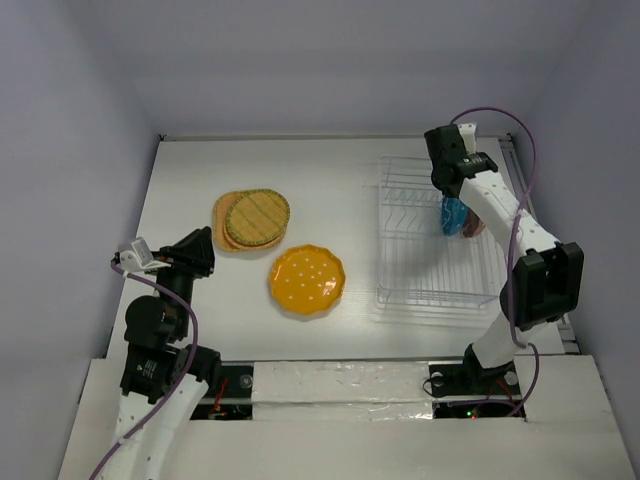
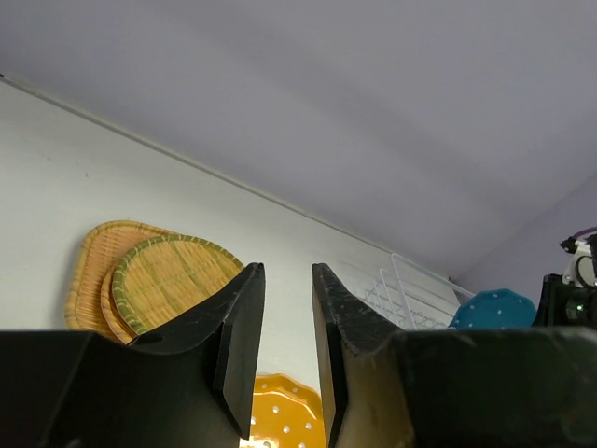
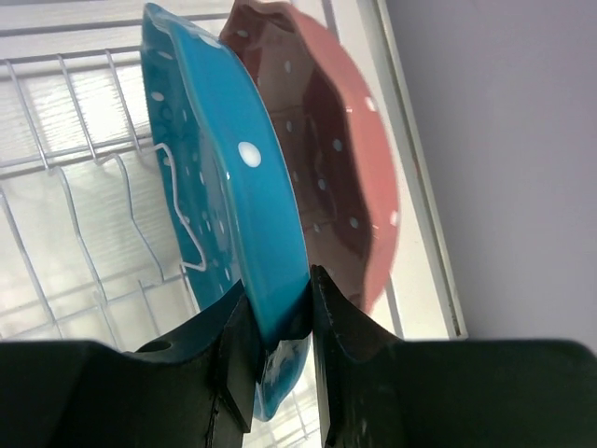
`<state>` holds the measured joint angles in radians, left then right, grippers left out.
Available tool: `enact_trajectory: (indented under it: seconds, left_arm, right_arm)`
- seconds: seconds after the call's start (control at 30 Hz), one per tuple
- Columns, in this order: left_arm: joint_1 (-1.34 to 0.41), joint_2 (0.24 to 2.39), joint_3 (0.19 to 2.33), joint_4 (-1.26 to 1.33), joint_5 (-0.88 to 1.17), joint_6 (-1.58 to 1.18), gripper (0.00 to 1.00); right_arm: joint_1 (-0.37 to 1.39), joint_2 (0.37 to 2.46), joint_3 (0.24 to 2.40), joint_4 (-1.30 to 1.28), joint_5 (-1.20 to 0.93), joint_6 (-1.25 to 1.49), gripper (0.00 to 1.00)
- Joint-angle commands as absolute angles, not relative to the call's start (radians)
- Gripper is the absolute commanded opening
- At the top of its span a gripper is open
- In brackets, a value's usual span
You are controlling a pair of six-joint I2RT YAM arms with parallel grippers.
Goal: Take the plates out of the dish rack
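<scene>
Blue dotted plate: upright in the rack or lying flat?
Upright: the blue dotted plate stands on edge in the wire dish rack, beside the pink dotted plate; the right gripper pinches its rim.

White thin-wire rectangular dish rack (image 1: pixel 420 262) sits on right side of table (image 1: pixel 190 180), w/ two plates on edge in slots at its far right: blue white-dotted scalloped plate (image 3: pixel 224 187), rim pinched betw. fingers of right gripper (image 3: pixel 280 289), and pink white-dotted scalloped plate (image 3: pixel 336 140) close alongside. Left of rack, flat on table: orange-tan woven-look rounded-square plate (image 1: pixel 222 215) w/ yellowish woven round plate (image 1: pixel 257 217) stacked on it; yellow-orange dotted scalloped plate (image 1: pixel 307 280) just beside stack, nearer side
</scene>
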<state>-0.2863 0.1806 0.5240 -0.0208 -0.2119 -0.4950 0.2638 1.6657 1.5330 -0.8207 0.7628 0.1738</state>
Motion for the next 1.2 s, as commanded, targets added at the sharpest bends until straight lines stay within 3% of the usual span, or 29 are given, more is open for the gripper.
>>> enact_trajectory:
  seconds: [0.0,0.17,0.47,0.67,0.93,1.17]
  left_arm:
    - [-0.291,0.179,0.535,0.011,-0.207,-0.485,0.24]
    - [-0.291,0.183,0.535,0.009,-0.207,-0.486,0.24]
    - [-0.291,0.192,0.537,0.009,-0.207,-0.485,0.24]
    - [-0.291,0.201,0.535,0.008,-0.207,-0.486,0.25]
    - [-0.291,0.221,0.535,0.009,-0.207,-0.485,0.25]
    - [-0.291,0.227,0.535,0.008,-0.207,-0.486,0.25]
  right_arm:
    - [0.275,1.542,1.640,-0.796,0.893,0.161,0.00]
    - [0.284,1.450,1.655,-0.752,0.815,0.202,0.00]
    - [0.284,1.169,1.465,-0.585,0.534,0.305,0.00]
    - [0.293,1.031,1.281,-0.361,0.054,0.454,0.00]
    - [0.474,1.159,1.098,-0.025,-0.319,0.613,0.00]
    - [0.600,1.308,1.023,0.130,-0.368,0.687,0.00]
